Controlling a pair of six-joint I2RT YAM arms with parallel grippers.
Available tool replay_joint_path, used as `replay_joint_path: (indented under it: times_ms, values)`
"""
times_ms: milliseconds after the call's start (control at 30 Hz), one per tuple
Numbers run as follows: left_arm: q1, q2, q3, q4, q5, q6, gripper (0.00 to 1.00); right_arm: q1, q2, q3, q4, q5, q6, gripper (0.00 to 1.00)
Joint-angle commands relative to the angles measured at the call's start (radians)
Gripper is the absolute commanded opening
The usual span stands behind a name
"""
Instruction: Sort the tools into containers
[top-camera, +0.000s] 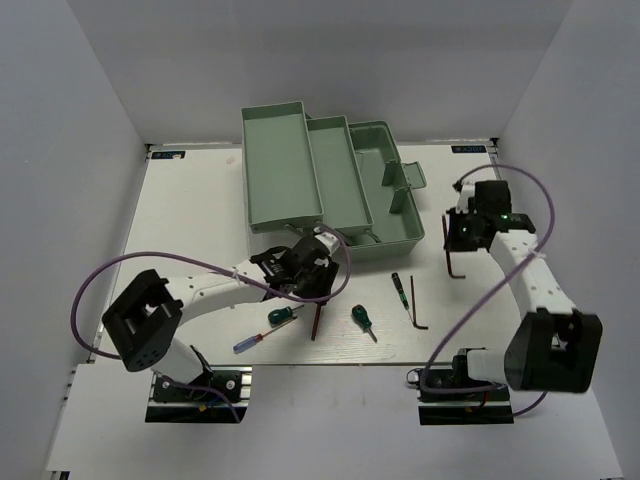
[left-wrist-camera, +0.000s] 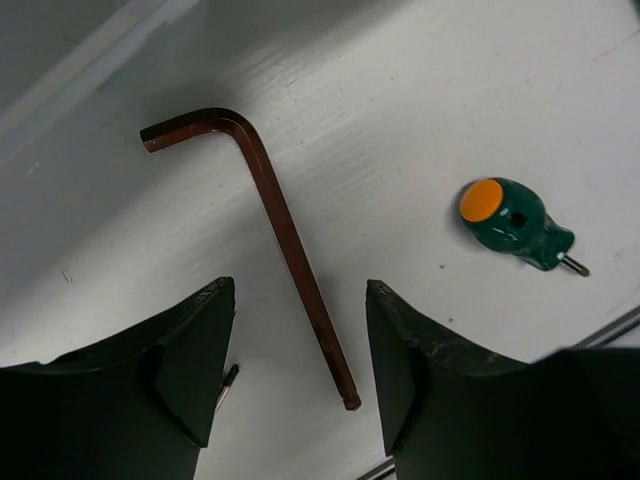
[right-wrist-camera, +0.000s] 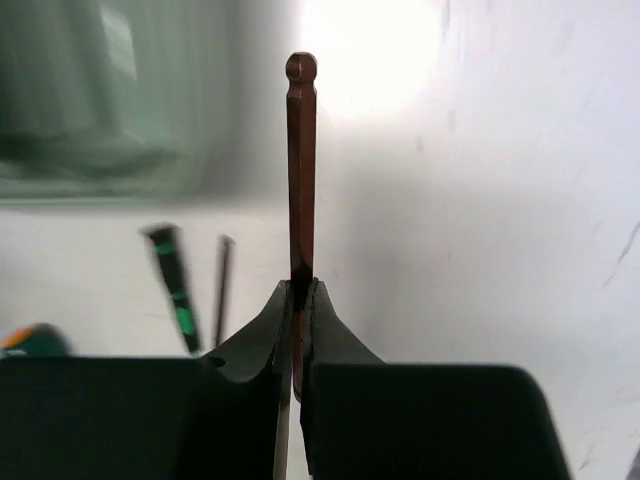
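My right gripper (right-wrist-camera: 299, 300), jaws pinched together, clamps a slim reddish-brown metal hex key (right-wrist-camera: 301, 170), its ball-tipped long arm pointing straight out past the fingertips over the white table (right-wrist-camera: 500, 200). My left gripper (left-wrist-camera: 300, 290), jaws spread apart, straddles a second L-shaped key (left-wrist-camera: 290, 240) lying flat, bend farthest from the fingers.

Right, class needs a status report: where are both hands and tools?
Right hand shut on one hex key, beside the toolbox. Left hand open over second hex key on table. Nothing blocking.
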Motion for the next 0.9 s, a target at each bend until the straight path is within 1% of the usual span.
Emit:
replay_joint_path:
  times_ms: [0,67,100,167,200,233,267,300,367,400,433,500,533,567,600,633,667,767,800,833,867]
  values:
    - [-0.009,0.037,0.045,0.028,-0.058,0.008,0.66,0.004,-0.109,0.159,-0.017,-0.196,-0.098,0.00]
    - [-0.018,0.062,0.056,0.028,-0.069,0.008,0.66,0.004,-0.114,0.208,-0.005,-0.280,-0.098,0.00]
    - [-0.018,0.074,0.067,0.028,-0.095,0.008,0.66,0.007,-0.102,0.238,0.034,-0.366,-0.088,0.00]
    - [-0.018,0.105,0.067,0.028,-0.095,0.008,0.66,0.030,-0.048,0.289,0.056,-0.437,-0.045,0.00]
    - [-0.018,0.114,0.067,0.039,-0.104,0.008,0.65,0.047,0.031,0.330,0.064,-0.490,-0.038,0.00]
    - [-0.028,0.129,0.067,0.039,-0.104,0.008,0.65,0.079,0.085,0.366,0.072,-0.506,-0.002,0.00]
    - [-0.028,0.129,0.067,0.039,-0.118,-0.003,0.65,0.080,0.085,0.384,0.088,-0.506,0.004,0.00]
    - [-0.028,0.140,0.067,0.039,-0.118,-0.003,0.65,0.099,0.174,0.418,0.092,-0.504,0.006,0.00]
    - [-0.037,0.149,0.067,0.051,-0.138,-0.021,0.63,0.130,0.228,0.455,0.125,-0.489,0.035,0.00]
    - [-0.037,0.149,0.067,0.051,-0.138,-0.022,0.63,0.136,0.307,0.484,0.128,-0.480,0.040,0.00]
    - [-0.037,0.163,0.067,0.051,-0.138,-0.031,0.63,0.152,0.331,0.516,0.130,-0.466,0.066,0.13]
    - [-0.048,0.175,0.067,0.061,-0.167,-0.041,0.62,0.159,0.397,0.552,0.132,-0.468,0.101,0.28]
    - [-0.048,0.190,0.067,0.061,-0.167,-0.052,0.58,0.165,0.429,0.611,0.113,-0.472,0.103,0.37]
    - [-0.060,0.191,0.079,0.049,-0.193,-0.063,0.56,0.164,0.440,0.624,0.104,-0.477,0.110,0.52]
    - [-0.069,0.206,0.079,0.039,-0.193,-0.063,0.54,0.164,0.438,0.630,0.108,-0.478,0.109,0.56]
    - [-0.069,0.206,0.079,0.030,-0.204,-0.063,0.49,0.169,0.416,0.631,0.113,-0.474,0.110,0.59]
    - [-0.080,0.217,0.088,0.018,-0.218,-0.072,0.47,0.164,0.409,0.627,0.116,-0.472,0.100,0.61]
    - [-0.100,0.246,0.088,0.007,-0.237,-0.081,0.40,0.146,0.374,0.613,0.089,-0.469,0.092,0.61]
    - [-0.109,0.264,0.088,-0.007,-0.238,-0.081,0.38,0.141,0.362,0.584,0.089,-0.466,0.092,0.63]
    - [-0.109,0.264,0.088,-0.019,-0.250,-0.081,0.34,0.138,0.339,0.567,0.092,-0.469,0.092,0.63]
    - [-0.120,0.279,0.088,-0.019,-0.250,-0.081,0.28,0.127,0.310,0.552,0.090,-0.474,0.097,0.63]
